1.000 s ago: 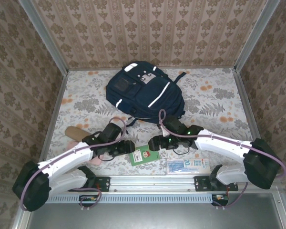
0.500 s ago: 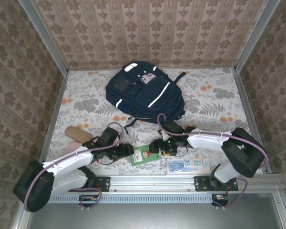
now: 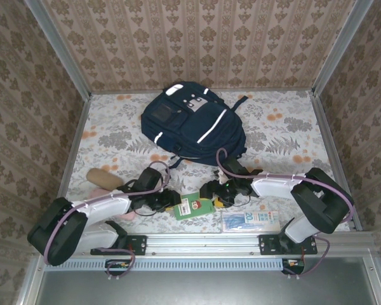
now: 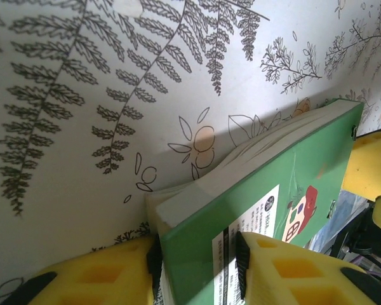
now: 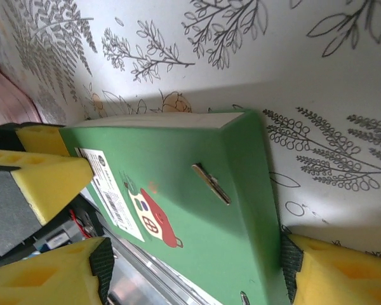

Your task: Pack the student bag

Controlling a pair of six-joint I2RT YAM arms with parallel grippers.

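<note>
Fern-print tabletop (image 4: pixel 82 159); green book (image 4: pixel 273 184) partly hidden, left tool (image 4: pixel 197 254) clenched on it, right tool (image 5: pixel 193 267) agape astride.

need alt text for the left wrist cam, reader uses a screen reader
The left gripper clamps the near end of a green book between yellow foam fingers; the cover carries a small house picture and a barcode label. The book sits on a white tablecloth printed with grey ferns and flowers, and another yellow foam finger shows beside its far corner.

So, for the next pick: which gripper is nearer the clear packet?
Right. The right gripper is at the green book's end beside the clear packet; the left gripper holds the book's opposite end, farther away.
</note>
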